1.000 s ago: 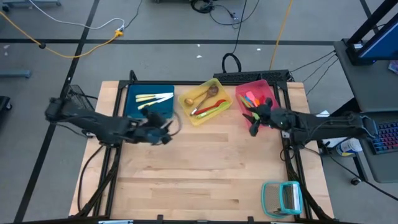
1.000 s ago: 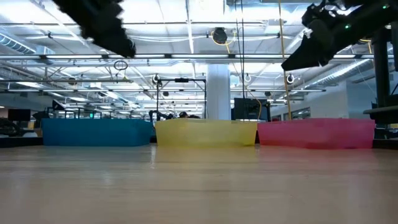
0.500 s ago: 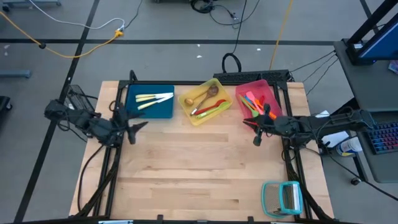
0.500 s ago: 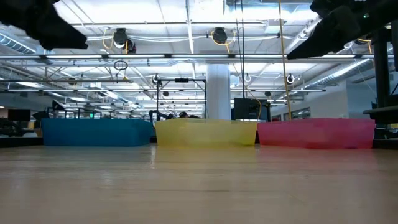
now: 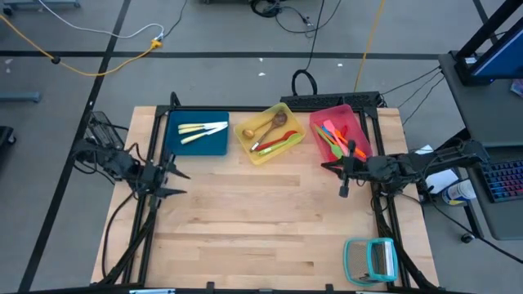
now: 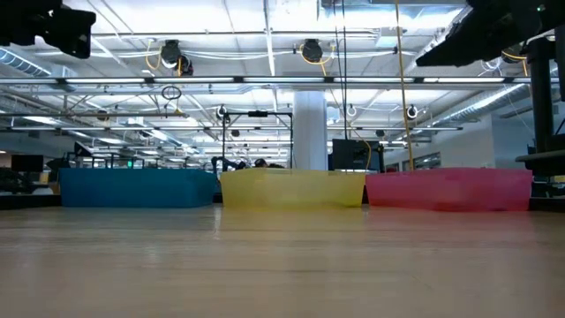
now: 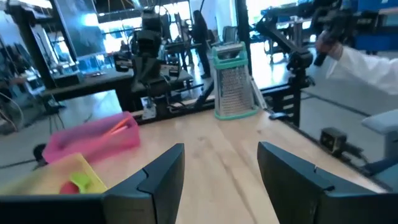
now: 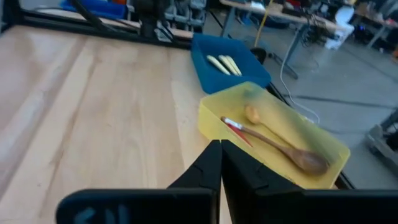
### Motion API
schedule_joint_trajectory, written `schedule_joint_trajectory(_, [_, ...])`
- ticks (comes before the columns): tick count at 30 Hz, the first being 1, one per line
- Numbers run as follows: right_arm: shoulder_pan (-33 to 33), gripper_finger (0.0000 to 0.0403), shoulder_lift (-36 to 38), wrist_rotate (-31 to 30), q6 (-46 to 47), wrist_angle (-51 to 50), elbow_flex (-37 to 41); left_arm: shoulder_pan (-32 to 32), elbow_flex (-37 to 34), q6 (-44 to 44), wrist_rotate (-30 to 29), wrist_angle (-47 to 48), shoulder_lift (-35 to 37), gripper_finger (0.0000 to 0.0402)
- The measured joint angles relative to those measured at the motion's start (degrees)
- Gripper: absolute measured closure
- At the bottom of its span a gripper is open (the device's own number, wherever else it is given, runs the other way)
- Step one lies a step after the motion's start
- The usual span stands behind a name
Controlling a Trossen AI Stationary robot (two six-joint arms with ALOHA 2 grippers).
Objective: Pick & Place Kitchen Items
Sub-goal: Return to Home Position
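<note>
The kitchen items lie in three trays at the far side. Pale cutlery [image 5: 201, 130] is in the blue tray [image 5: 214, 148]. Wooden spoons [image 8: 281, 145] and red and green utensils lie in the yellow tray [image 5: 245, 150]. Orange, green and pink utensils [image 5: 335, 133] fill the pink tray [image 5: 319, 121]. My left gripper [image 5: 174, 183] hangs open above the table's left edge, nothing between its fingers [image 7: 163, 180]. My right gripper [image 5: 331, 168] is shut and empty, in the air just near of the pink tray.
A teal-framed box grater stands at the near right corner and also shows in the left wrist view [image 7: 230, 81]. The wooden table top [image 5: 253, 220] lies bare between the arms. Cables and a black frame run behind the trays.
My left gripper has drawn back from near the blue tray toward the table's left edge and risen, staying open. My right gripper has pulled away from over the pink tray toward the near edge, risen a little, and shut on nothing.
</note>
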State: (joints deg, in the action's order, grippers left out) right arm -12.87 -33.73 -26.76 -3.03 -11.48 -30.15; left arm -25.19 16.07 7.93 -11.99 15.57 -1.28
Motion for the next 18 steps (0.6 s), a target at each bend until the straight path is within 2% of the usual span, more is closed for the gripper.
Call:
schedule_joint_trajectory(7, [-2.66,0.0402,5.27,0.48,-1.96,2.61,2.84,0.05,-0.24,2.27,0.64,-1.07,-0.05,0.0195])
schedule_joint_trajectory(13, [-3.38,0.0399,10.81,2.22,-3.42,15.64,11.0,0.05,-0.36,2.9,1.51,-1.78,-0.05,0.0195])
schedule_joint_trajectory(18, [-3.36,0.0402,15.29,9.25,-9.06,23.83,16.86,0.05,-5.87,4.78,1.55,-11.9,-0.05,0.0195])
